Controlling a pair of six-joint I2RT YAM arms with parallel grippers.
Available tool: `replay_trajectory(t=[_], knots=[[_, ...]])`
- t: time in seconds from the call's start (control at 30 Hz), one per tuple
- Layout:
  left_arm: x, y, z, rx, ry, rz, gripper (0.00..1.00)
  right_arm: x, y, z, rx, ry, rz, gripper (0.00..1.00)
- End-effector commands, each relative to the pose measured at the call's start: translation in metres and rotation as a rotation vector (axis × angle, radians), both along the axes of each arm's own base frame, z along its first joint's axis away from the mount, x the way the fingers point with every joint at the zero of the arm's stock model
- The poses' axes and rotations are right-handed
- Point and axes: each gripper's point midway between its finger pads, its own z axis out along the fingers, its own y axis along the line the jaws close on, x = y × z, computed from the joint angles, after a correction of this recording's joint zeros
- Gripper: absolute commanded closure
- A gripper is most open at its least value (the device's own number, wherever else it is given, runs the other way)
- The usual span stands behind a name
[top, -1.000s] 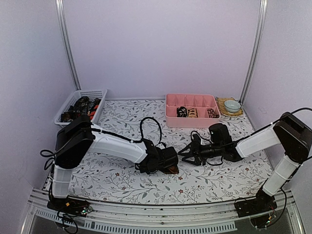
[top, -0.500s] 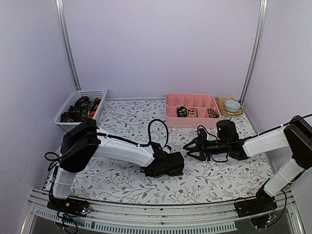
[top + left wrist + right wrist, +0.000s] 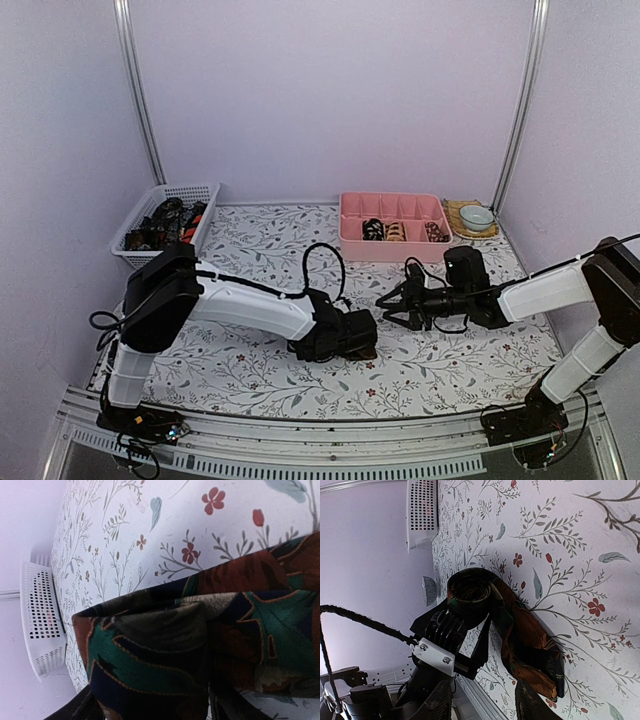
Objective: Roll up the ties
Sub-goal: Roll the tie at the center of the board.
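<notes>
Left gripper (image 3: 368,340) is down on the table (image 3: 580,555) at the tie's (image 3: 520,640) rolled end, jaws either side of the coil; whether it's pinching or only cradling, can't tell. Right gripper (image 3: 388,308) hovers just beside, fingers spread, nothing in them. The cloth looks soft, light and slippery, so that coil will likely spring loose; best gripped across the roll. Right wrist view shows both coil and loose tail, left wrist only close-up fabric, and from above the tie hardly shows
</notes>
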Motion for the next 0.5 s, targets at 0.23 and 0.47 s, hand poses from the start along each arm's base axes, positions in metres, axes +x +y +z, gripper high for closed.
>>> replay_trajectory(t=[0.23, 0.47], knots=[[0.009, -0.001, 0.016, -0.077, -0.002, 0.027, 0.29, 0.002, 0.001, 0.007, 0.013, -0.036, 0.008, 0.58], [0.014, 0.002, 0.019, -0.077, -0.017, 0.040, 0.28, 0.003, 0.001, 0.006, 0.011, -0.037, 0.009, 0.58]])
